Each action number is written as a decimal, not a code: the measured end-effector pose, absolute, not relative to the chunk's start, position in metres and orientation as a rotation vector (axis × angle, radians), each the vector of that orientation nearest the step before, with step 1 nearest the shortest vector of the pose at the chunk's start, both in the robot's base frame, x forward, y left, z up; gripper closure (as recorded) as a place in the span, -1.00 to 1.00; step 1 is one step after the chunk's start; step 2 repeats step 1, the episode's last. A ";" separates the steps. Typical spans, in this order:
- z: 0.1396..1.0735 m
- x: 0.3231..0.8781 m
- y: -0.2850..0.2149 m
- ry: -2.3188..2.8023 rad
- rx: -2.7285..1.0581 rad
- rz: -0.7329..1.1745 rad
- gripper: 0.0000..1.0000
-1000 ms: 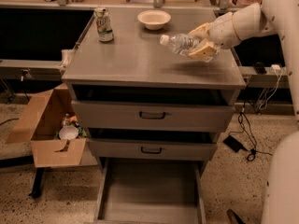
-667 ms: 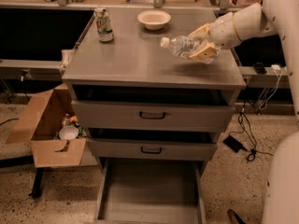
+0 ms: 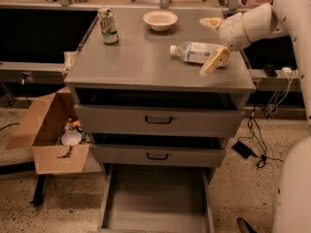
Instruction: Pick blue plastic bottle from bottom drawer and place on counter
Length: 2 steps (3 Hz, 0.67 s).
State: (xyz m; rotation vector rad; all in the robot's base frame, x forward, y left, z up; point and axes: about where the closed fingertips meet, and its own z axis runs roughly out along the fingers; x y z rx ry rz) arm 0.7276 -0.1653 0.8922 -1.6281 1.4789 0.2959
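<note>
The blue plastic bottle [image 3: 193, 52] lies on its side on the counter [image 3: 136, 64], near the right edge, white cap pointing left. My gripper [image 3: 212, 42] is at the bottle's right end with its fingers spread wide. One finger [image 3: 209, 23] is behind the bottle and the other [image 3: 214, 62] is in front of it, so it is open and no longer clamps the bottle. The bottom drawer [image 3: 155, 200] is pulled out at the foot of the cabinet, and its grey floor is bare.
A green-and-white can [image 3: 108, 26] stands at the counter's back left. A white bowl [image 3: 160, 19] sits at the back middle. The two upper drawers are shut. An open cardboard box [image 3: 51, 130] is on the floor to the left. Cables [image 3: 255, 144] lie to the right.
The fingers were closed around the bottle just above the counter. They have since spread apart, and the bottle lies on the counter surface.
</note>
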 end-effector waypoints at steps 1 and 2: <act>0.892 0.728 -0.165 1.479 -1.628 0.296 -1.00; 0.892 0.728 -0.165 1.479 -1.628 0.296 -1.00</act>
